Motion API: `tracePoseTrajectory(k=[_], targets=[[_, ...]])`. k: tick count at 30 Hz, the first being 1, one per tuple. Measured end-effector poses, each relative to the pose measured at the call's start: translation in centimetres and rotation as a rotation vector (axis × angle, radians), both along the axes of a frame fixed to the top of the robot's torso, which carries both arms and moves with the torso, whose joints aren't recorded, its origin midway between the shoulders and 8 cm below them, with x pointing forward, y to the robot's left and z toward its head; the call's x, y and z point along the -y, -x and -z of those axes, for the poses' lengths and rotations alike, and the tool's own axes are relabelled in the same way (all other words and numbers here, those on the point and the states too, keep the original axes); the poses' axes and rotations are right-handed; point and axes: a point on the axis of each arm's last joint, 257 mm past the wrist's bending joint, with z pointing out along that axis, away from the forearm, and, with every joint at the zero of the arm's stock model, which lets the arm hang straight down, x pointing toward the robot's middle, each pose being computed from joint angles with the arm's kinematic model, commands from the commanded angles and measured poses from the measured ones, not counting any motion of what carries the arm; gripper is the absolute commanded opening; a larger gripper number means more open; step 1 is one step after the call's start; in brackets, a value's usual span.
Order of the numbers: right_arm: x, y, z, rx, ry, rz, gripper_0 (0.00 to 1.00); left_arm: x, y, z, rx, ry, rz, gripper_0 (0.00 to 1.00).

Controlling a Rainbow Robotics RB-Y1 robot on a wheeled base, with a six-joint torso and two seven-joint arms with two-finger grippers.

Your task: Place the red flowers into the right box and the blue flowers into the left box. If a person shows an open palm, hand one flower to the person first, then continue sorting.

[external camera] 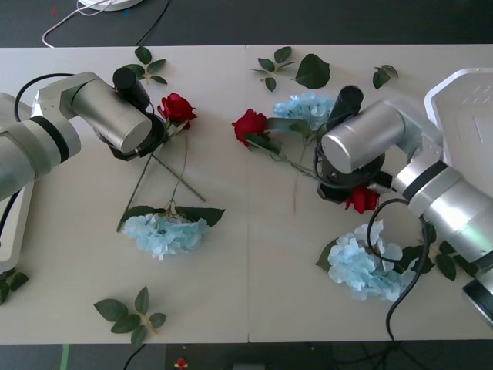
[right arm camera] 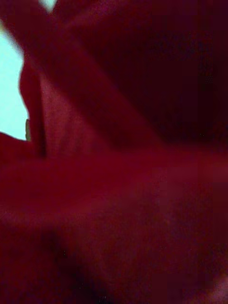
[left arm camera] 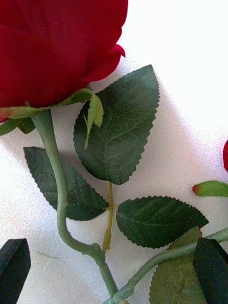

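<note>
Centrally, a red rose (external camera: 362, 200) is pressed under the right gripper (external camera: 348, 193), whose finger state cannot be told. Another red rose (external camera: 177, 109) is straddled at its stem by the left gripper (left arm camera: 111, 266), black fingers (left arm camera: 13, 263) spread apart, nothing held.

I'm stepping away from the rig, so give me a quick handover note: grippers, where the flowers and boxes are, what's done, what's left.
Left gripper: open, fingers straddling the stem of a red rose.
Right gripper: low over another red rose, fingers hidden.
A third rose and three blue hydrangeas lie on the table.
Right box at the right edge; left box at the left edge.
Nothing visibly boxed; all seen flowers left.
</note>
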Motion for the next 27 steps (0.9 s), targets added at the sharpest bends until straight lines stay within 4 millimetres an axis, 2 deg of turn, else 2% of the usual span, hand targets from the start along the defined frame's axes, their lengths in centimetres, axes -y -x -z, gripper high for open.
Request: tracePoseTrajectory(k=[11, 16, 21, 22, 23, 24, 25, 26, 27], targets=[[2.5, 2.6, -6.3, -0.003, 0.067, -0.107, 0.0, -2.0, -0.2, -0.6, 0.009, -0.015, -0.024, 1.0], [3.8, 4.0, -8.9, 0.02, 0.125, -0.31, 0.0, -3.2, -0.4, -1.0, 0.015, -0.024, -0.038, 1.0], [6.3, 5.4, -10.7, 0.047, 0.114, -0.353, 0.0, -3.6, -0.3, -1.1, 0.014, -0.027, -0.043, 1.0], [6.9, 5.6, -10.8, 0.047, 0.117, -0.355, 0.0, -3.6, -0.3, -1.1, 0.014, -0.027, -0.043, 0.9], [7.6, 5.6, -10.8, 0.047, 0.129, -0.368, 0.0, -3.6, -0.3, -1.1, 0.014, -0.027, -0.043, 0.63], [8.1, 5.7, -10.8, 0.045, 0.145, -0.391, 0.0, -3.6, -0.3, -1.1, 0.014, -0.027, -0.043, 0.45], [8.4, 5.8, -10.7, 0.041, 0.165, -0.425, 0.0, -3.6, -0.3, -1.1, 0.014, -0.027, -0.043, 0.33], [8.7, 5.8, -10.7, 0.039, 0.187, -0.458, 0.41, -3.6, -0.3, -1.1, 0.014, -0.027, -0.042, 0.14], [8.9, 5.8, -10.6, 0.037, 0.202, -0.483, 0.63, -3.5, -0.3, -1.1, 0.014, -0.027, -0.041, 0.11]])
